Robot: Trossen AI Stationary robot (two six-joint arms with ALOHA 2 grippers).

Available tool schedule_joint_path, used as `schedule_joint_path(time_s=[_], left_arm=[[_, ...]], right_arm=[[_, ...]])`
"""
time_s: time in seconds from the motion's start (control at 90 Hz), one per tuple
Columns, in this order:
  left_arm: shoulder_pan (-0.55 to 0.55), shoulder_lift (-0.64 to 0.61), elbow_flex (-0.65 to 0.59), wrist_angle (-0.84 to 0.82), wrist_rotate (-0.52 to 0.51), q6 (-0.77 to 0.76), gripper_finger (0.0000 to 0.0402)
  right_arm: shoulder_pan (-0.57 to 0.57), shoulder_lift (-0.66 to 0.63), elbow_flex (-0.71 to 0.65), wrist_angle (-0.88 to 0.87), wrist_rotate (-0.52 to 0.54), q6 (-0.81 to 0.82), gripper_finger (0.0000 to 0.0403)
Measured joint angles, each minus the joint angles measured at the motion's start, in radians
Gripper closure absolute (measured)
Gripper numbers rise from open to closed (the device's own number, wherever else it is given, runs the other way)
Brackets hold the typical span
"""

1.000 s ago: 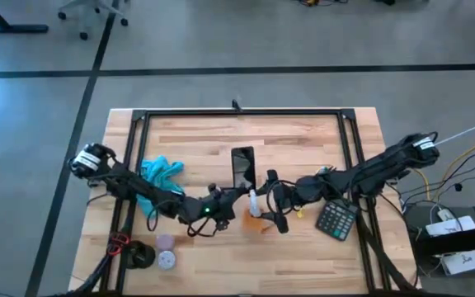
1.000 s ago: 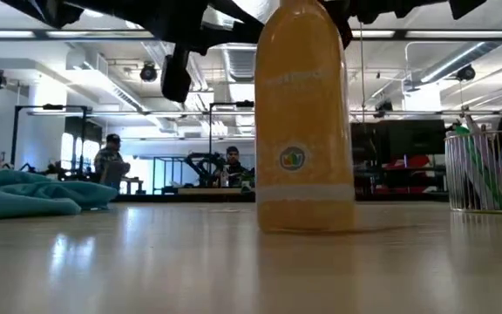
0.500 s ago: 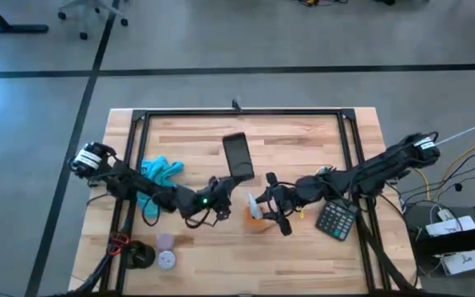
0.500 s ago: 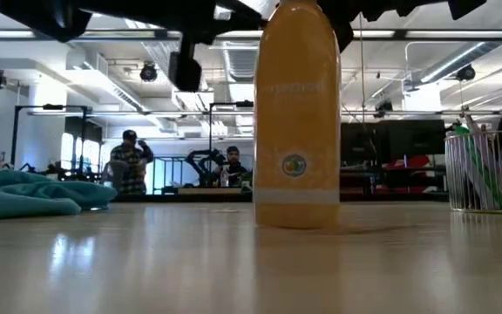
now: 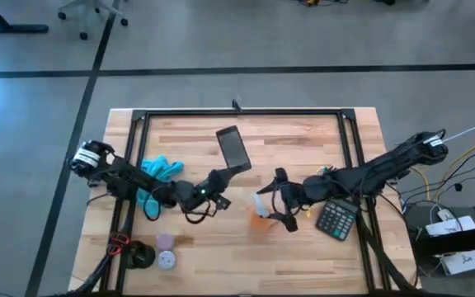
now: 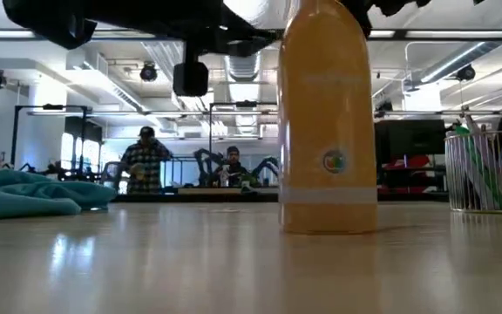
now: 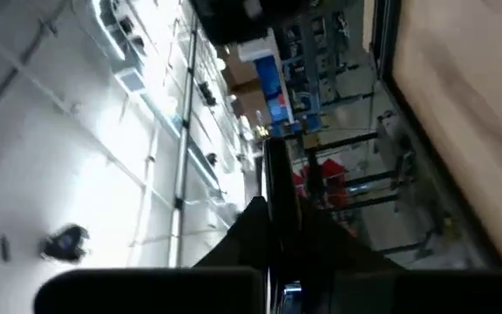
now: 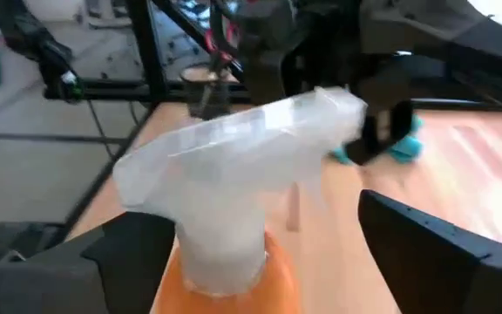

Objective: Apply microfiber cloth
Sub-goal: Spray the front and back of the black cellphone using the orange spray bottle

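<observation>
The turquoise microfiber cloth [image 5: 159,173] lies crumpled on the table's left part, also low at the left in the low view [image 6: 33,194]; no gripper touches it. Just right of it, my left gripper [image 5: 217,177] is shut on a black phone [image 5: 232,148]. My right gripper [image 5: 275,203] stands open around the neck of an orange spray bottle [image 6: 325,122] with a white spray head [image 8: 242,161]. The bottle stands upright on the table. My left gripper pinches the phone by its near short end [image 5: 224,167] between its two fingers. The phone shows edge-on between them in the wrist view [image 7: 275,205]. It sticks out from the fingers toward the far edge, slanted to the left; no phone shows on the tabletop in the low view. My right gripper reaches level from the table's right, one finger on each side of the bottle's neck. One finger [image 8: 142,249] lies against the neck [image 8: 220,253] just below the spray head; the other [image 8: 434,249] stands apart from it. The bottle's base rests on the table.
A dark calculator [image 5: 336,219] lies under the right arm. Small round objects [image 5: 166,250] and a black item [image 5: 138,256] sit near the front left. A wire mesh cup [image 6: 486,170] stands at the right. People stand in the room behind.
My left gripper has drawn back toward the table's left and far edge, carrying the phone with it; the phone has turned from straight to slanted leftward. My right gripper has shifted toward the table's right, and the bottle has slid slightly right and turned about its axis.
</observation>
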Motion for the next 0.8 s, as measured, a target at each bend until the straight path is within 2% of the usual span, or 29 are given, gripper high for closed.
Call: schedule_joint_path(time_s=[0.078,0.222,0.4,0.633,0.8], left_arm=[[0.0,0.0,-0.029,-0.001,-0.022,-0.072,0.0392],[-0.011,0.004,-0.078,-0.002,-0.138,-0.231,0.0392],[-0.052,0.005,-0.132,-0.007,-0.17,-0.431,0.0392],[-0.062,0.006,-0.129,-0.043,-0.175,-0.64,0.0392],[-0.062,0.021,-0.104,-0.193,-0.162,-0.677,0.0392]], right_arm=[[0.022,-0.047,0.0,-0.047,0.076,-0.011,0.0092],[0.065,-0.104,-0.001,-0.116,0.2,0.023,0.0111],[0.107,-0.096,0.0,-0.089,0.211,0.114,0.0117],[0.087,-0.025,0.0,-0.063,0.304,0.175,0.0102],[0.074,0.02,0.0,0.013,0.313,0.167,0.0137]])
